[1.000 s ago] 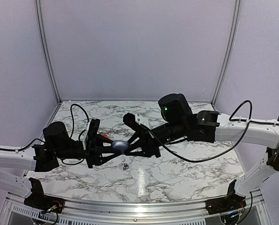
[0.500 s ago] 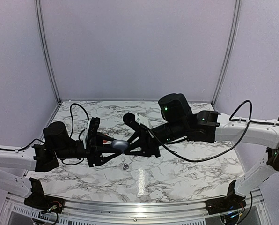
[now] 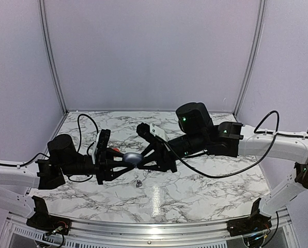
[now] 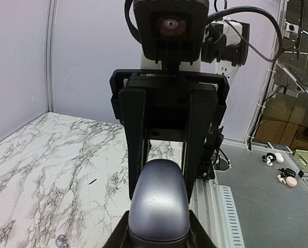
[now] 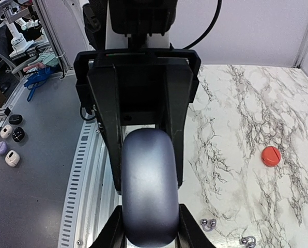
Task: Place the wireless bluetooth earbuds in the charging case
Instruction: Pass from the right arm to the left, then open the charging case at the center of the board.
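Note:
A grey-blue charging case [image 3: 133, 157] hangs closed above the marble table [image 3: 205, 191], held end to end between both arms. My left gripper [image 3: 126, 161] is shut on its left end, with the fingers pressed to both sides of the case [image 4: 159, 201]. From the other side my right gripper [image 3: 142, 157] is shut on the case [image 5: 149, 181]. Silvery earbuds [image 3: 138, 183] lie on the table below the case. They also show in the right wrist view as one earbud pair [image 5: 208, 223] and another earbud pair [image 5: 247, 241], and an earbud [image 4: 61, 239] shows in the left wrist view.
A small red round piece [image 5: 271, 155] lies on the marble, near my left wrist [image 3: 114, 150]. A black cable [image 3: 87, 124] loops behind the left arm. A slotted metal rail [image 5: 81, 170] runs along the table's near edge. Several small cases [image 5: 9, 144] lie off the table.
The case and the two grippers around it have shifted very slightly up and to the right. The earbuds on the table have not moved.

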Controlling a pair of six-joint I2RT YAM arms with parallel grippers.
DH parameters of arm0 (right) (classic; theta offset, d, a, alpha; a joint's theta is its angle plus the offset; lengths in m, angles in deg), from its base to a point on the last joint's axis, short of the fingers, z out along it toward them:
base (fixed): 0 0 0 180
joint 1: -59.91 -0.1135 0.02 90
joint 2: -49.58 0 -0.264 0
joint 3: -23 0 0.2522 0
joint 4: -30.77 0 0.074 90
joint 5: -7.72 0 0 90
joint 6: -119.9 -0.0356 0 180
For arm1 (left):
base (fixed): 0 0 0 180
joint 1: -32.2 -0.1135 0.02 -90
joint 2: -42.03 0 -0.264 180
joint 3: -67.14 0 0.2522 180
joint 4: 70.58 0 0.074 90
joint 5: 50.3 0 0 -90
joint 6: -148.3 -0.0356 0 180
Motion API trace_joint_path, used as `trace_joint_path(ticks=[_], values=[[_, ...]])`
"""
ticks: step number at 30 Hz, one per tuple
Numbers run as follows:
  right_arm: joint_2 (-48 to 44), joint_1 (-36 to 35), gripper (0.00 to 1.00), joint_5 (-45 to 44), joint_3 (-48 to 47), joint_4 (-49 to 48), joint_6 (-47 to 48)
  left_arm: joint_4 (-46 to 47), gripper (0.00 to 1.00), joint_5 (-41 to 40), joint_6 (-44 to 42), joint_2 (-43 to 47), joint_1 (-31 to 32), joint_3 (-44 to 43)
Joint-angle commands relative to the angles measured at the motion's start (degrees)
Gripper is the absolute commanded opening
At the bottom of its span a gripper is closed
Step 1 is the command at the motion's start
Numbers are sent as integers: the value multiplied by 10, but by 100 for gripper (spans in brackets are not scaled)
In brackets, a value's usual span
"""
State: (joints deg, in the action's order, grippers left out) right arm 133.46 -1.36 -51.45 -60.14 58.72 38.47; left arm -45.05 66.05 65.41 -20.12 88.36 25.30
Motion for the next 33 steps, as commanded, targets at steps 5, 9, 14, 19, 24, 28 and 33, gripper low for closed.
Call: trace_joint_path(ticks=[5,9,14,19,24,28,33], values=[[-17,-2,27,20,-5,-20,-5,-5,10,-2,-8,2,-3,-2],[-16,-2,56,19,-11,-17,-6,-5,7,0,-10,1,-3,0],[-13,-1,59,11,-18,-23,-15,-5,5,5,-11,-2,-3,4],[-7,8,58,-11,-23,-26,-30,-6,4,14,-15,3,-3,6],[-11,23,57,-31,-27,-28,-46,-6,3,19,-18,8,-3,12],[-15,41,56,-30,-25,-37,-64,-6,3,20,-20,8,-2,15],[-17,58,55,-48,-26,-38,-72,-6,3,21,-18,11,-2,17]])
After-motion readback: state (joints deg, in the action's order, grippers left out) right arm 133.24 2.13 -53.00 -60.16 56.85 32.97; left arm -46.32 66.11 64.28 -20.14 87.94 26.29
